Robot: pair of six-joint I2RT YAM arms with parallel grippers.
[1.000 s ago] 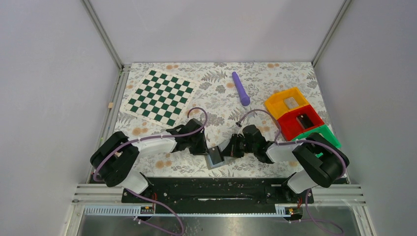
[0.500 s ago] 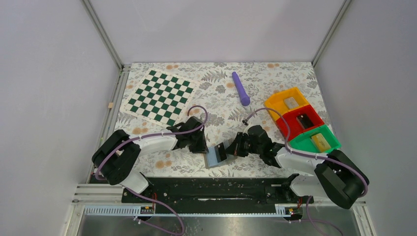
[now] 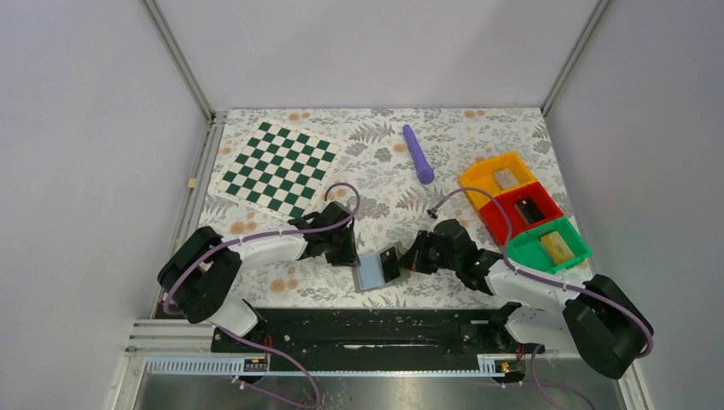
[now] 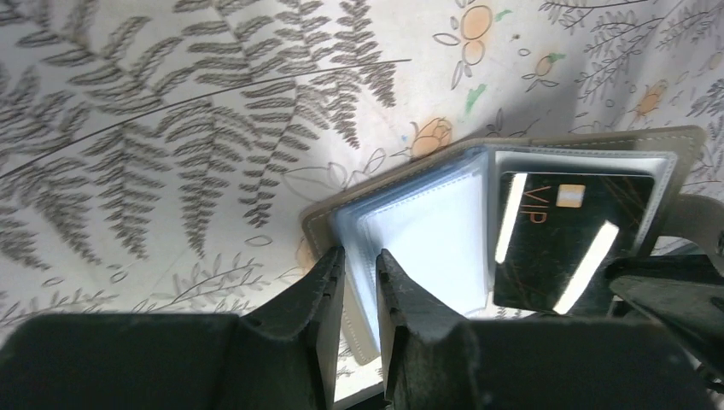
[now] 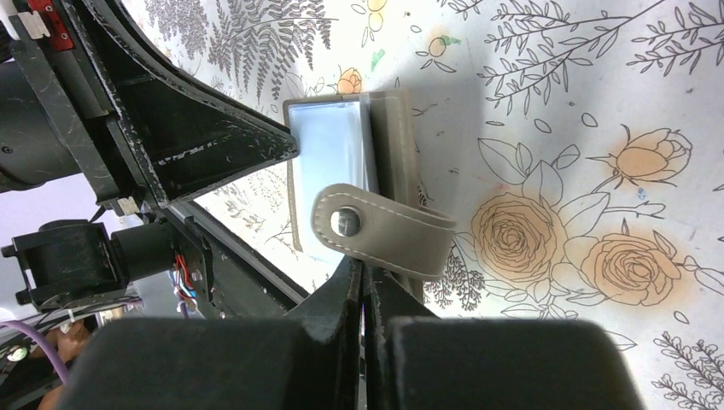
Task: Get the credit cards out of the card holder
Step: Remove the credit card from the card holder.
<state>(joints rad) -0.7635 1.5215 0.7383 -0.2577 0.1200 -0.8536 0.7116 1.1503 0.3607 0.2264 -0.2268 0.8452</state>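
**Both tools clamped on the opened card holder**

I have the card holder [image 3: 373, 273] spread open on the table [image 3: 376, 141], in the lower middle of the top view just above the arm bases. My left tool [image 3: 353, 256] reaches it from the left of the frame and my right tool [image 3: 403, 260] from the right, with the holder between them.

In the left wrist view, my left tool [image 4: 359, 273] is closed on the near edge of the light blue leaf. Its fingers [image 4: 326, 289] are drawn in with only that thin leaf between them. The other leaf fills the right of that frame. A dark credit card [image 4: 563, 243] marked "VIP", with a gold chip, sits there under a clear sleeve streaked with glare.

In the right wrist view, my right tool [image 5: 363, 278] is at the bottom centre with its fingers pressed together. Their tips meet the holder right under the grey strap [image 5: 388, 231] and its metal snap. I read that as a grip on the holder, though the strap hides the contact itself.

Further up the table lie a green chessboard mat [image 3: 277, 166] at the upper left and a purple stick [image 3: 418, 154] at the upper middle. A yellow bin [image 3: 478, 175], a red bin [image 3: 504, 224] and a green bin [image 3: 529, 256] stand in a row on the right.
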